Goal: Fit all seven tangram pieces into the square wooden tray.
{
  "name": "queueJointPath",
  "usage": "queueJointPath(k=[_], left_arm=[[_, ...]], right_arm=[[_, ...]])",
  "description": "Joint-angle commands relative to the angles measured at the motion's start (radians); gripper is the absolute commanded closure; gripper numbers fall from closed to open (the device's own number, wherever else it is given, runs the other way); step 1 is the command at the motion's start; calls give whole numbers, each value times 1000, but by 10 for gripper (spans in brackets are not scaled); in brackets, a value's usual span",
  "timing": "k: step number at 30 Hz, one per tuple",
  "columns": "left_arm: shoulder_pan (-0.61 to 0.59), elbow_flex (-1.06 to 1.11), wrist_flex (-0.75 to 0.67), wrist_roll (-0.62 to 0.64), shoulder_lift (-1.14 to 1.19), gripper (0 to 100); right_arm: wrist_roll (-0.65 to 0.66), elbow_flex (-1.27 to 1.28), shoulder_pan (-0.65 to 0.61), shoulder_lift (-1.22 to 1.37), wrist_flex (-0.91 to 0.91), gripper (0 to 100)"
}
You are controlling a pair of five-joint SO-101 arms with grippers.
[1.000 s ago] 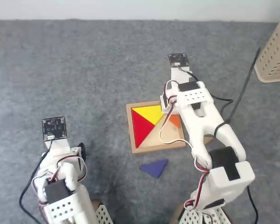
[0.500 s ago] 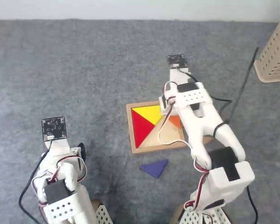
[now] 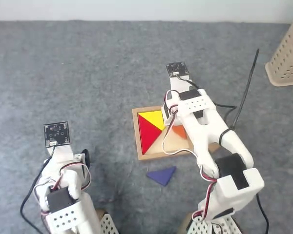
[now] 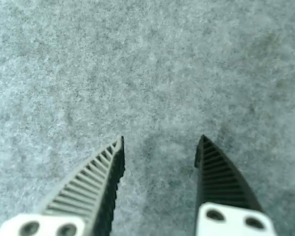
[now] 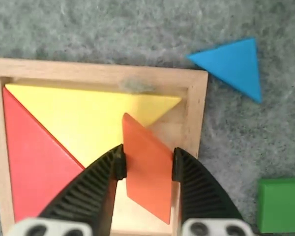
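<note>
The right tool is closing its two ribbed fingers on an orange slanted piece, gripping it by its long sides. The piece is sitting over the square wooden tray, one tip overlapping the edge of the yellow triangle; whether it is touching the tray floor cannot be told. The yellow triangle is lying flat in the tray, edge to edge with a red triangle. A blue triangle is lying on the grey surface just outside one tray corner, and a green piece is resting near the tray's side, apart from it.

In the high view the tray is sitting at the centre of the frame, and a purple triangle is lying just below it.

The left tool is hanging wide open over the bare surface, gripping nothing, at the lower left of the high view.
</note>
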Motion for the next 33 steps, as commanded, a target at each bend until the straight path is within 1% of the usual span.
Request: queueJointPath(k=[1,4,7,15,17,21,24,30,33], left_arm=[[0,-19,3,9,-12,775],[0,-19,3,9,-12,775],[0,-19,3,9,-12,775],[0,-19,3,9,-12,775],[0,-19,3,9,-12,775],[0,-19,3,9,-12,775],[0,-19,3,9,-12,775],[0,-19,3,9,-12,775],[0,-19,3,9,-12,775]], right_arm=[[25,-8,-8,-18,4,868],[29,-12,-10,-25,21,835],[58,-12,-7,-28,22,846],[61,-12,-4,-28,18,855],[64,-12,-4,-21,18,885],[66,-8,-10,-18,16,991],[69,-6,-10,-18,21,986],[160,21,-18,-28,21,992],[255,46,-53,-30,22,992]])
